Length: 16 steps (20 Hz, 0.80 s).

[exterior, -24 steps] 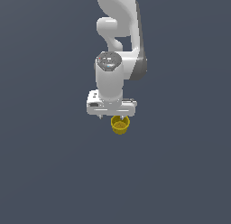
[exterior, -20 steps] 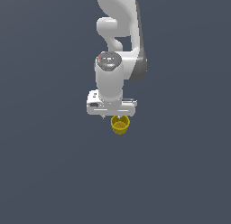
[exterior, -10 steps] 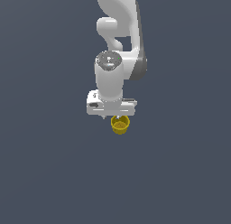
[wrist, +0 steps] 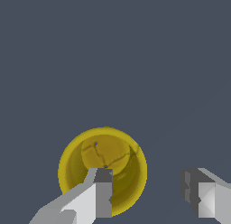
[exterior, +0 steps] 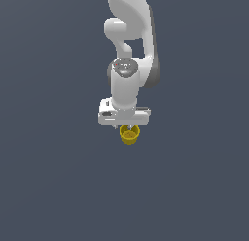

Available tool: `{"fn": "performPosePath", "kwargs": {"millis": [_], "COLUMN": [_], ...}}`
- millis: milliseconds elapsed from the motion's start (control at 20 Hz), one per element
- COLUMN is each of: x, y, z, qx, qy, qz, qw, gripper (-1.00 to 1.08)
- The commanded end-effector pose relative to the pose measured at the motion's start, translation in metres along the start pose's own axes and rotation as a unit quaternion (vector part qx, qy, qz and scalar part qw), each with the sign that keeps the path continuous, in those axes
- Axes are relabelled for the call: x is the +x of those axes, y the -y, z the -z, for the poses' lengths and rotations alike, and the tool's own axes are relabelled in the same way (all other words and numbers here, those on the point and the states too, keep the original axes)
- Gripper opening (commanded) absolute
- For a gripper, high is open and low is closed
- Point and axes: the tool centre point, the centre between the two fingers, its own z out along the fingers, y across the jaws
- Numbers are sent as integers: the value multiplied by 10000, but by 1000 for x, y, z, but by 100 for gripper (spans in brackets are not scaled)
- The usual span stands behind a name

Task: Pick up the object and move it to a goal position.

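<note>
- I am hanging my arm [exterior: 127, 84] straight down over the bare grey floor [exterior: 53, 177], so my gripper [exterior: 124, 124] is coming at the cup [exterior: 129, 134] from above, the way its open rim faces.
- In the exterior view the cup is sitting upright just under my gripper, a little toward that view's right of the gripper's middle; whether my fingertips are touching it I cannot tell from there.
- In the wrist view my one finger [wrist: 100, 196] is lying across the cup [wrist: 103, 164], over its rim and mouth, while my other finger [wrist: 203, 198] is standing well clear of the cup, out over bare floor.
- So my jaws are standing wide apart, and the cup is not centred in the gap: only one wall of it is lying between them, I judge, which suits a pinch on the rim rather than around the whole body.
- I judge the pick-up is not yet done; closing on that wall would be my next need.
- No goal marker is showing in either view.
</note>
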Motion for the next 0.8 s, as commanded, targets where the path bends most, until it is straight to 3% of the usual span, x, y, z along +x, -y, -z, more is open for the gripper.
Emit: {"fn": "performPosePath", "kwargs": {"millis": [0,750], "x": [-2,-25], "y": [7,62], "z": [-6,-42], "qx": [-48,-212], "qy": [-96,-861], "qz": [69,666], "qw": [9999,9938], "gripper": [28,28]}}
